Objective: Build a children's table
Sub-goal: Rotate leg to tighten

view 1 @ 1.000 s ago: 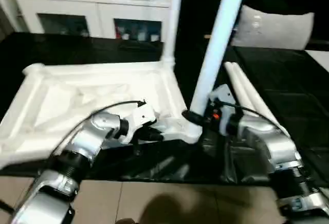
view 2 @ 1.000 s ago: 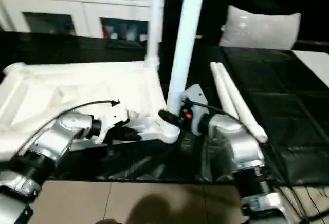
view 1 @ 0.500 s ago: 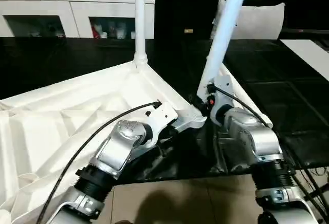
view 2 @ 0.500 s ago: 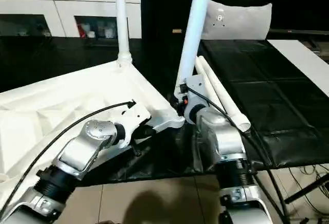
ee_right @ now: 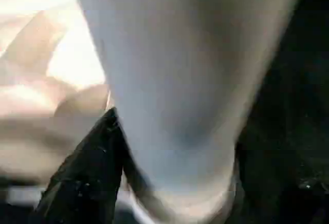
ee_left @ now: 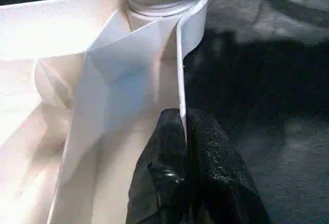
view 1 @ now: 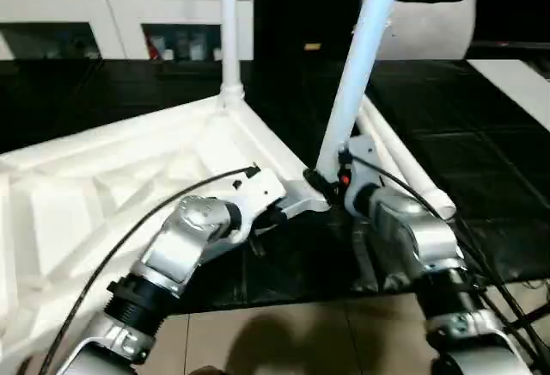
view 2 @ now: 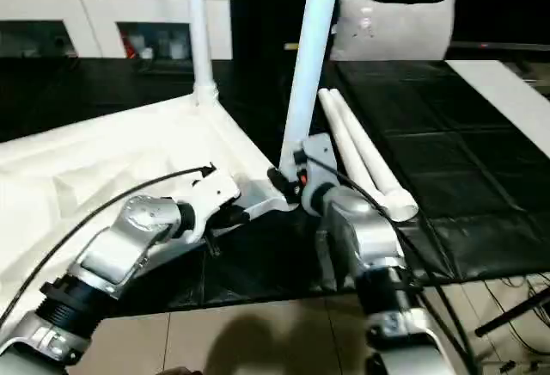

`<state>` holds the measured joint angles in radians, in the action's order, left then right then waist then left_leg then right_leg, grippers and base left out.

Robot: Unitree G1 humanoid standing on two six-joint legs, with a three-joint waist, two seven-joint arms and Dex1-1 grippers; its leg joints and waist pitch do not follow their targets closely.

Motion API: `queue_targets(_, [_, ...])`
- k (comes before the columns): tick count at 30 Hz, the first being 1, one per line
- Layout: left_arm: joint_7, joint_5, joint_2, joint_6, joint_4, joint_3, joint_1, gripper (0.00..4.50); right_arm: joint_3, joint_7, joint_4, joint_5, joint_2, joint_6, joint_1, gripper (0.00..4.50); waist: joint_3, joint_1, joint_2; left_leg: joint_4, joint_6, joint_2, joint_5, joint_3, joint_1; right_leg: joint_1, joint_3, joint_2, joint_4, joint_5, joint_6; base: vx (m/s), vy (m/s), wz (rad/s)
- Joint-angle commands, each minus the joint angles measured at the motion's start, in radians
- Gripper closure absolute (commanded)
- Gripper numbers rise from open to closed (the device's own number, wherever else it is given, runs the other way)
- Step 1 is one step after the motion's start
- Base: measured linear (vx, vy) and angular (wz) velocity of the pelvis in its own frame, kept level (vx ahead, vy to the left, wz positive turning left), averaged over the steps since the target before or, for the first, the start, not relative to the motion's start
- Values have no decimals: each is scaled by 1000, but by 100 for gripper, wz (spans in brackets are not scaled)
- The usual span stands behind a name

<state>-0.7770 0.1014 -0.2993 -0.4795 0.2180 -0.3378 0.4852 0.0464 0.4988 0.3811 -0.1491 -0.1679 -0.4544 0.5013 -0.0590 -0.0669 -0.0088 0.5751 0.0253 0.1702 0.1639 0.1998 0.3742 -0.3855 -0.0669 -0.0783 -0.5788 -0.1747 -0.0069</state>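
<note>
Upturned tabletop on dark mat, rim pinched by left gripper; near-corner leg leaning in its socket, straddled by right gripper, fingers apart or clamped — cannot tell. Risk: unseated leg toppling onto spare legs if let go.

We see two forearms cased in smooth silver metal, each ending near the elbow in a black ribbed collar. A thin black cable arches along the left arm to a white wrist housing, and the left gripper has matte black, grainy fingers. Our right wrist housing carries a small red-orange mark.
</note>
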Motion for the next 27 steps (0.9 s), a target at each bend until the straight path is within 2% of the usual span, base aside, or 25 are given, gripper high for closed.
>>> queue_targets(1, [-3, 4, -20, 37, 6, 28, 38, 450, 9, 74, -33, -15, -36, 19, -12, 100, 66, -6, 0, -78, 31, 66, 305, -36, -24, 25, 52, -80, 65, -268, -158, 0, 0, 0])
queue_targets(2, [-3, 4, -20, 37, 6, 28, 38, 450, 9, 74, -33, -15, -36, 19, -12, 91, 68, -7, -1, -76, 26, 66, 288, -35, -25, 25, 53, -80, 62, -245, -164, 51, -24, 1])
queue_targets(3, [-28, -7, -35, 58, 20, 25, 41, 450, 21, 159, -63, -28, -81, 45, -28, 91, 73, -10, 3, -69, 5, 63, 216, -32, -18, 33, 52, -80, 53, -163, -184, 51, -24, 1])
queue_targets(4, [-28, -7, -35, 58, 20, 25, 41, 450, 21, 159, -63, -28, -81, 45, -28, 78, 73, -10, 3, -69, 5, 63, 216, -32, -18, 33, 52, -80, 53, -163, -184, 50, -25, 0])
queue_targets(5, [-61, -15, -52, 82, 29, 16, 43, 450, 22, 225, -89, -46, -119, 60, -42, 64, 84, -18, 1, -57, -29, 61, 114, -30, -14, 40, 50, -76, 34, -18, -211, 0, 0, 0])
queue_targets(6, [-64, -16, -54, 84, 30, 15, 43, 450, 22, 231, -92, -47, -122, 62, -44, 54, 88, -21, -1, -51, -47, 59, 74, -29, -11, 42, 49, -74, 25, 44, -220, 0, 0, 0])
queue_targets(7, [-79, -16, -64, 111, 41, 9, 44, 450, 21, 264, -100, -51, -144, 84, -50, 54, 86, -23, -2, -46, -81, 56, 28, -27, -4, 39, 49, -72, 18, 123, -241, 0, 0, 0])
queue_targets(8, [-115, -21, -80, 143, 60, -1, 46, 450, 17, 318, -107, -58, -182, 111, -60, 52, 82, -26, -4, -43, -97, 54, 49, -23, -4, 36, 49, -74, 22, 110, -251, 0, 0, 0])
queue_targets(10, [-140, -23, -92, 172, 70, -9, 46, 450, 17, 347, -106, -56, -204, 140, -65, 28, 79, -31, -2, -45, -96, 59, 90, -24, -7, 36, 49, -78, 26, 46, -250, 0, 0, 0])
queue_targets(11, [-159, -24, -99, 199, 76, -16, 45, 450, 17, 363, -103, -56, -216, 155, -67, 17, 75, -31, -2, -50, -76, 62, 135, -25, -10, 34, 47, -77, 36, -60, -239, 0, 0, 0])
queue_targets(12, [-163, -24, -101, 205, 78, -17, 45, 450, 17, 367, -102, -56, -219, 159, -68, 17, 74, -32, -2, -50, -69, 63, 153, -26, -11, 32, 47, -78, 40, -97, -234, 0, 0, 0])
queue_targets(15, [-254, -24, -140, 295, 93, -52, 39, 450, 14, 451, -93, -69, -261, 208, -69, 17, 67, -30, 2, -60, -18, 68, 243, -30, -19, 25, 48, -77, 54, -254, -199, 0, 0, 0])
queue_targets(20, [-359, -39, -170, 352, 106, -85, 45, 450, 72, 569, -85, -55, -305, 283, -74, 17, 64, -37, 4, -63, 10, 70, 307, -32, -26, 20, 49, -79, 58, -305, -187, 0, 0, 0])
queue_targets(23, [-398, -48, -174, 374, 109, -91, 49, 450, 109, 592, -65, -28, -312, 307, -68, 17, 67, -44, 1, -62, 7, 72, 291, -31, -25, 19, 51, -81, 54, -283, -195, 0, 0, 0])
queue_targets(27, [-428, -53, -177, 399, 118, -99, 57, 450, 133, 621, -51, -25, -298, 296, -62, 17, 70, -49, 0, -59, -2, 70, 257, -30, -19, 24, 51, -81, 49, -246, -207, 0, 0, 0])
